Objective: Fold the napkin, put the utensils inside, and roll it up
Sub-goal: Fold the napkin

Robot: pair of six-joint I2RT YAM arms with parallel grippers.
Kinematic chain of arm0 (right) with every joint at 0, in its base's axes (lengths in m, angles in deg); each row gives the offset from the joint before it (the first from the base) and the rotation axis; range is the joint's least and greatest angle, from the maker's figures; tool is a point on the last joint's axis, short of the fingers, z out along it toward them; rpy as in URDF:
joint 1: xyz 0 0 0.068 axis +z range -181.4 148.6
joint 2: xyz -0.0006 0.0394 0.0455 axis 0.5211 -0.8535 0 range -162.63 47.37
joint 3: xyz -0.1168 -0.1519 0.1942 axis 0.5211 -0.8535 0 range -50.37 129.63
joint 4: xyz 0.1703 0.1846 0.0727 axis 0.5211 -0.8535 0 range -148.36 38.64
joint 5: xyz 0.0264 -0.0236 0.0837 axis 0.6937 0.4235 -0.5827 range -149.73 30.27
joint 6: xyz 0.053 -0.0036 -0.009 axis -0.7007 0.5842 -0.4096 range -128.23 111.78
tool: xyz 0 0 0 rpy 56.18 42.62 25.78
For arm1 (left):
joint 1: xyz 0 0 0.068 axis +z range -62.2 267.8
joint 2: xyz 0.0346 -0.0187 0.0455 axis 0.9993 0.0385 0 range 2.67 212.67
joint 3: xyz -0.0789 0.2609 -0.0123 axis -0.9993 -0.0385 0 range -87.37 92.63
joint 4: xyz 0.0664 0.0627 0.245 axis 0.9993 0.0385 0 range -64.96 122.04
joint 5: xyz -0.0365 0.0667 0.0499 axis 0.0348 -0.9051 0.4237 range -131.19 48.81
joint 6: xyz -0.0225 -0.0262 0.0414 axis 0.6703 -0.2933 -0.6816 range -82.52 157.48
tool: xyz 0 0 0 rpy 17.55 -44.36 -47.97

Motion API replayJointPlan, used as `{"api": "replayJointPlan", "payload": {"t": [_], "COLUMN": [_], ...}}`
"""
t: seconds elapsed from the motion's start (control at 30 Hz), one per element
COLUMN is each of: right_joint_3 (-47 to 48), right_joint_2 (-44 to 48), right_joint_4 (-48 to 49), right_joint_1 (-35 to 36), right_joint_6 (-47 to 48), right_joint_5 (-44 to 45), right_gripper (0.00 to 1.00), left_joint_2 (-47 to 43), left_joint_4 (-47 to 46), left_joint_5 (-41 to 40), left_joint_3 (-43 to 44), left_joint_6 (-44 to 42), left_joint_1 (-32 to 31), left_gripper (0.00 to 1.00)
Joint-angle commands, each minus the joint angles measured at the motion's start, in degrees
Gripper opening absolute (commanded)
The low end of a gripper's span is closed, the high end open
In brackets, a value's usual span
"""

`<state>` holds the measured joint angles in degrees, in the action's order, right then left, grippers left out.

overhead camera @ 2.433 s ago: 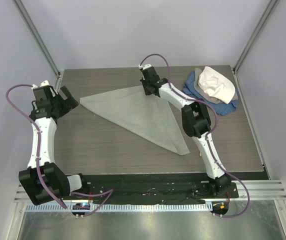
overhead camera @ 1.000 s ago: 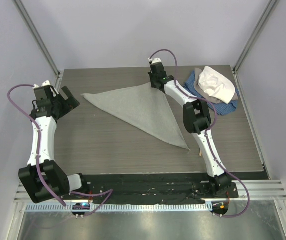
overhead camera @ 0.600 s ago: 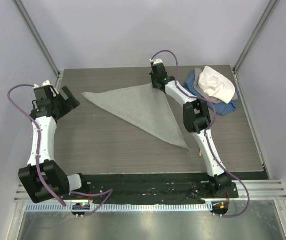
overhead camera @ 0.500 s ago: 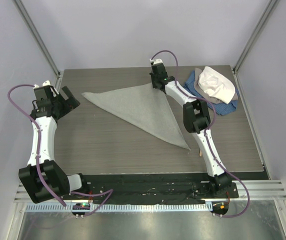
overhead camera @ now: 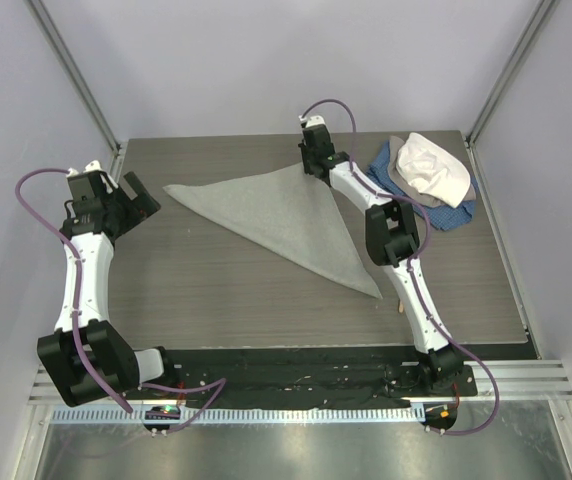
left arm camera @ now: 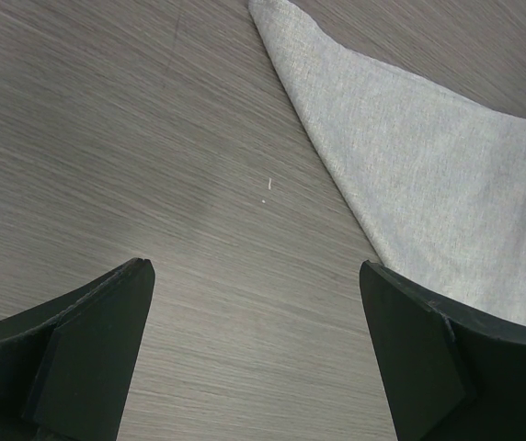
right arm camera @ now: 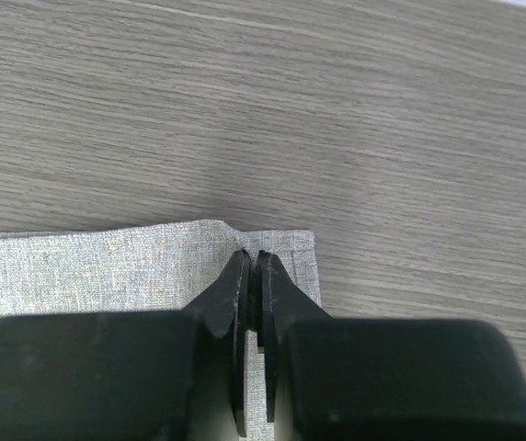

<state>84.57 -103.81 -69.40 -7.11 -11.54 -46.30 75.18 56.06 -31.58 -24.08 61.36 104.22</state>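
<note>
The napkin [overhead camera: 286, 215] is a light grey cloth lying flat as a triangle in the middle of the table. My right gripper [overhead camera: 310, 168] is at its far corner, low over the table. In the right wrist view the napkin [right arm camera: 107, 266] puckers up a little at the tips of the right gripper [right arm camera: 252, 255], which is shut on that corner. My left gripper [overhead camera: 140, 197] hangs open at the far left, just off the napkin's left point. In the left wrist view the left gripper [left arm camera: 254, 276] spans only bare table, with the napkin [left arm camera: 428, 156] to its right. A slim wooden spoon handle [overhead camera: 400, 308] peeks out beside the right arm.
A heap of blue, grey and white cloths [overhead camera: 426, 175] lies at the back right corner, close to the right arm. The table [overhead camera: 206, 290] is dark wood grain, with frame posts at its back corners.
The right gripper has carried the napkin's corner back and to the right, pulling the triangle flat. Over the last second it has barely moved. The left arm has stayed still.
</note>
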Motion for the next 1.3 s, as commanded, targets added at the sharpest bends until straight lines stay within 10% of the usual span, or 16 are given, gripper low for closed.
{"api": "replayJointPlan", "payload": {"t": [0.0, 0.5, 1.27], "right_joint_3": [2.97, -2.13, -54.59], "right_joint_2": [-0.53, 11.76, 51.31], "right_joint_4": [2.31, 4.07, -5.77], "right_joint_1": [-0.30, -0.30, -0.21], "right_joint_6": [-0.03, 1.47, -10.31], "right_joint_5": [0.81, -3.32, 0.11], "right_gripper": [0.17, 0.79, 0.77], "left_joint_2": [0.18, 0.18, -1.14], "left_joint_4": [-2.20, -2.29, -4.39], "left_joint_5": [1.29, 1.56, 4.37], "left_joint_3": [-0.01, -0.18, -1.50], "left_joint_6": [0.56, 0.73, 1.87], "left_joint_1": [0.36, 0.36, 0.36], "left_gripper": [1.00, 1.00, 1.00]}}
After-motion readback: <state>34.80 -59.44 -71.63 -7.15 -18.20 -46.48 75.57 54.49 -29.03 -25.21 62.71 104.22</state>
